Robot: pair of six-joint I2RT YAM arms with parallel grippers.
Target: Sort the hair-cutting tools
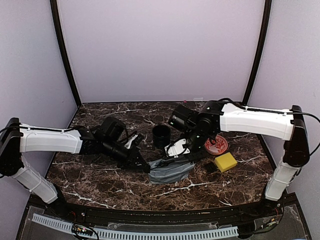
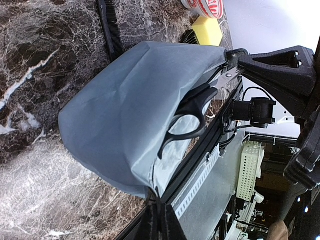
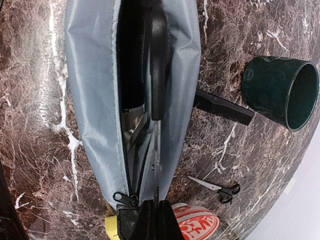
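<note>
Scissors with dark handles are half inside the mouth of the grey pouch, just in front of the left gripper. The left gripper is pinched tight on one end of the pouch's rim. The right gripper is pinched tight on the blades of these scissors. Only the left gripper holds the pouch.

A second pair of small scissors lies flat on the desk. It is close by, off to one side of the right gripper and near the red-and-white plate. The black comb lies on the desk further out from that gripper, between the pouch and the green cup. One end of the comb is tucked under the pouch.

I think the scissors are light, hard and smooth, so they could slip. They lie very flat on the desk, so a gripper would need to come straight down. It should pinch them where the handles meet the blades, because that part is thickest.

The comb looks long, thin and a bit bendy. Pinching it across the middle should keep it from tipping.

The pouch is soft and floppy. I think its mouth will sag shut if the left gripper lets go.
</note>
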